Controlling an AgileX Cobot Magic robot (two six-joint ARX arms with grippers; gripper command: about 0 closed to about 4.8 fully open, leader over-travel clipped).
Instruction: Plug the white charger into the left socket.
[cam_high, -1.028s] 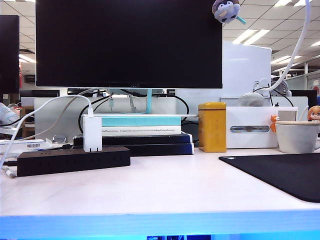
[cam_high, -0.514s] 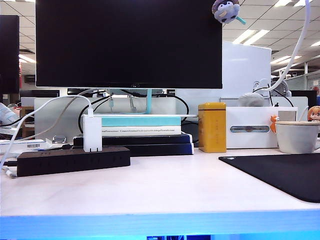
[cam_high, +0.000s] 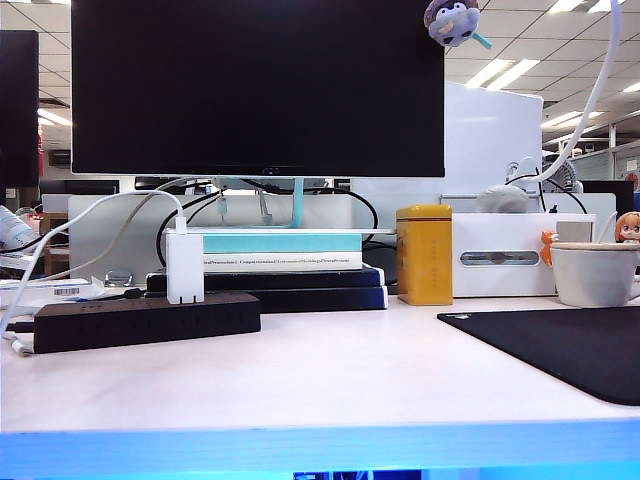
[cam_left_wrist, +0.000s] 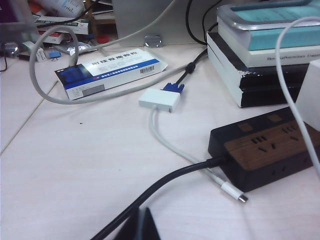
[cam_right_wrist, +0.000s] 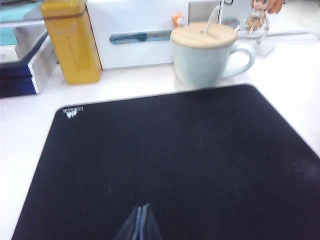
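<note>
Exterior view: white charger (cam_high: 185, 266) stands upright, plugged into the black power strip (cam_high: 146, 321).
Left pincer (cam_left_wrist: 140, 225) near the strip and right pincer (cam_right_wrist: 141, 223) over the mouse mat (cam_right_wrist: 165, 160) are both closed, empty.

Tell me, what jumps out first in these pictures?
A big dark monitor fills the back of the desk. Below it on the left, the white charger stands upright on the black power strip. A yellow tin stands right of the books.

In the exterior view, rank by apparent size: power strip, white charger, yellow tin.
1. Power strip, largest and nearest the camera.
2. Yellow tin.
3. White charger, smallest, standing upright on the strip.
</note>
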